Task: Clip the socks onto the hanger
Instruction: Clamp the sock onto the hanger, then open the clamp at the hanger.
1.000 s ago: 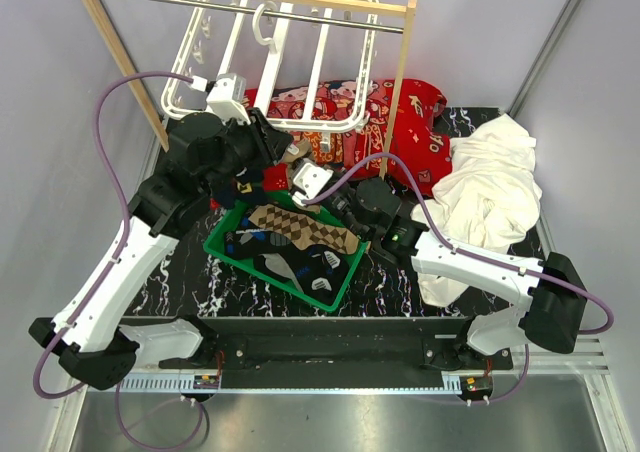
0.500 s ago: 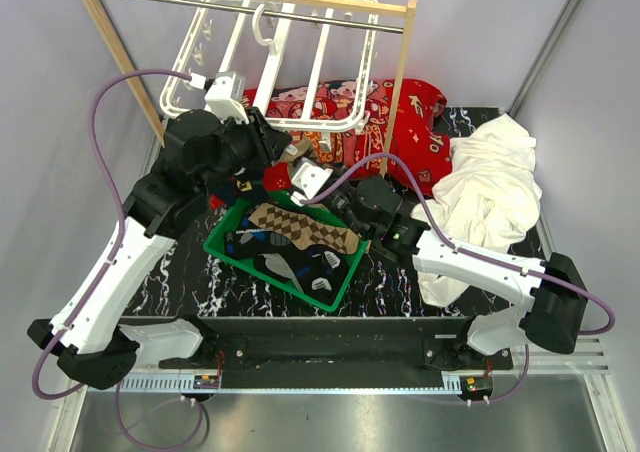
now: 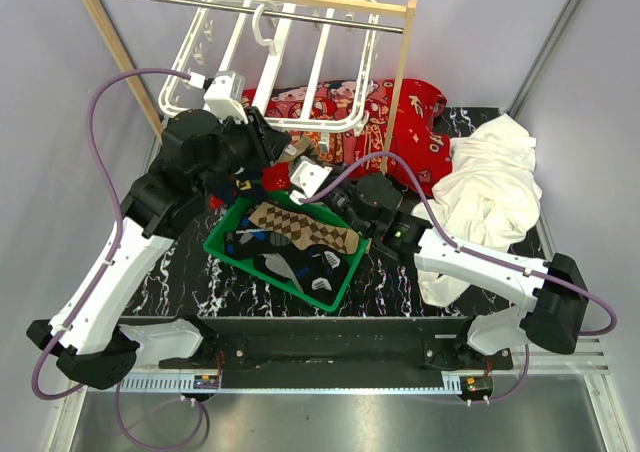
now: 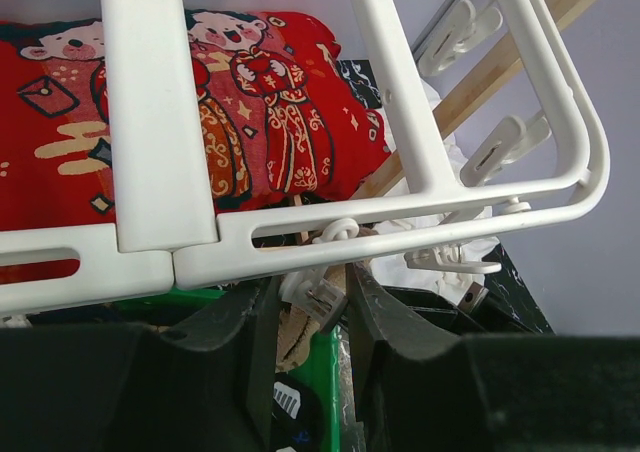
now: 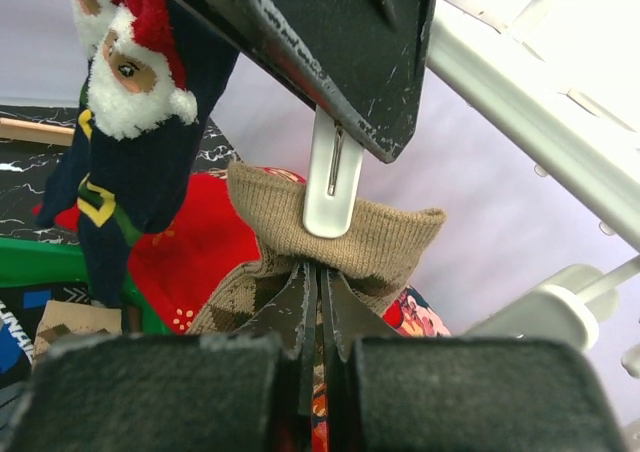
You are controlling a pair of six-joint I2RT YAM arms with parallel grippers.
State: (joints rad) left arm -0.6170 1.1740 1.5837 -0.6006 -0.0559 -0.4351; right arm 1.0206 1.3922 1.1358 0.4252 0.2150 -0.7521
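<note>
The white hanger (image 3: pixel 270 72) hangs from the rod, and its near rail crosses the left wrist view (image 4: pixel 400 222). My left gripper (image 3: pixel 288 158) (image 4: pixel 310 294) is just under that rail, shut on a dangling white clip (image 4: pixel 325 294). The clip's tip (image 5: pixel 330 172) lies over the cuff of a brown-tan argyle sock (image 5: pixel 390 242). My right gripper (image 3: pixel 300 170) (image 5: pixel 318 272) is shut on that sock just below the cuff and holds it up to the clip. A navy Santa sock (image 5: pixel 140 122) hangs to the left. More socks (image 3: pixel 300 227) lie in the green basket (image 3: pixel 222 244).
The wooden rack with its metal rod (image 3: pixel 400 82) stands around the hanger. A red printed cloth (image 3: pixel 410 112) lies behind the basket. A big white cloth (image 3: pixel 490 187) is heaped at the right, over my right arm's side. Other clips (image 4: pixel 455 37) dangle from the frame.
Both grippers have edged slightly up toward the hanger's near rail. The navy Santa sock's red part is still in view beside them. Both grips are unchanged.
</note>
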